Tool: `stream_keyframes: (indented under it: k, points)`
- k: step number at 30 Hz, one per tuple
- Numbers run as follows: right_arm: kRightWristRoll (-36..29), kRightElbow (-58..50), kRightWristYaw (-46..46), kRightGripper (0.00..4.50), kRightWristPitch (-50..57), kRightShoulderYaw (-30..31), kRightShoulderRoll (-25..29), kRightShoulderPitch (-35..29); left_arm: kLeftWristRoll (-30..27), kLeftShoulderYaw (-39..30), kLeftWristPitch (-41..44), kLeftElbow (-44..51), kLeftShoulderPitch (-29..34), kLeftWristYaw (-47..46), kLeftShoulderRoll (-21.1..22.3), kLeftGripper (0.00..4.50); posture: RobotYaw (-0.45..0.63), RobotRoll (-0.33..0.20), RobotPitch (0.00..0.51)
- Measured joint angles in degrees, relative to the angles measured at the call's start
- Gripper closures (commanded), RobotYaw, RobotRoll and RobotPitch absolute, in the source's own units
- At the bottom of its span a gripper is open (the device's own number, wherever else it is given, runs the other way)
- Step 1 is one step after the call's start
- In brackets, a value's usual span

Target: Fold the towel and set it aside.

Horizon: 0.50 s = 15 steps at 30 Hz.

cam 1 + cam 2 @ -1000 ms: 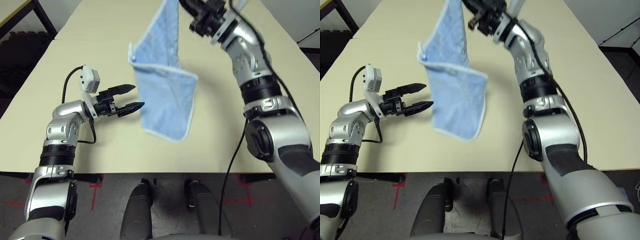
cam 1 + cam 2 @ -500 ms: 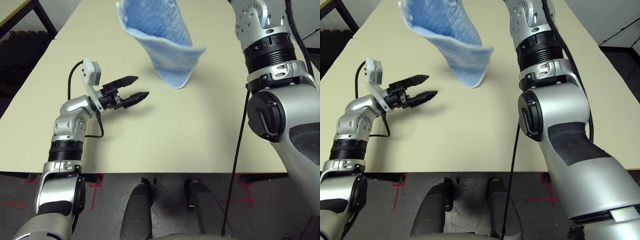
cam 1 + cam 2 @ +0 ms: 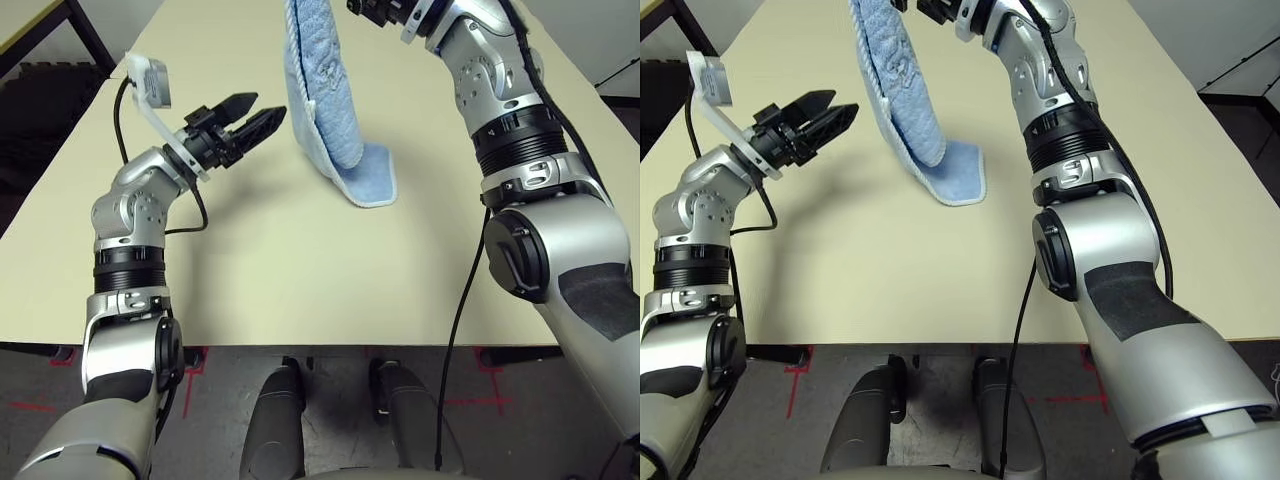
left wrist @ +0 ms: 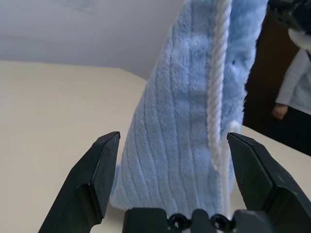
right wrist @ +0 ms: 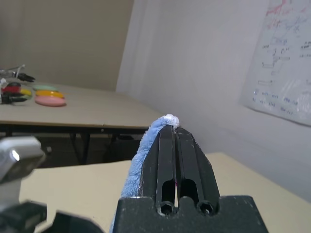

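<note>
The right gripper (image 5: 171, 141) is pinching the towel (image 3: 322, 90) by its top edge, dangling it above the table (image 3: 300, 270) with the bottom corner dragging there. The left gripper (image 4: 172, 160) is hovering wide-fingered beside the hanging cloth. Folding is not done yet.

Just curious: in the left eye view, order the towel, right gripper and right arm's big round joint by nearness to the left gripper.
1. towel, hanging just beside it.
2. right gripper, above, holding the towel.
3. big round joint, lower right.
</note>
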<state>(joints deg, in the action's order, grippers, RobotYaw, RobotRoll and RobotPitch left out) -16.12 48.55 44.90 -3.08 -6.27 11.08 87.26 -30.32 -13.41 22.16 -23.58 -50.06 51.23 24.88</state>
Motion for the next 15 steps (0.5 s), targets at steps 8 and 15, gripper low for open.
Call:
stream_keyframes:
  k: [8,15]
  points:
    - [0.0,3.7,-1.1,4.47,1.2,-1.3,1.0,2.9,0.0,0.9,-0.5,-1.5,-4.2,-3.4,-5.2,0.0,0.05,0.0,0.172]
    - [0.0,4.0,-2.0,4.47,1.6,-1.3,0.9,2.9,-1.6,-0.1,2.6,-1.5,-6.2,-8.2,-7.3,0.0,0.06,0.0,0.177]
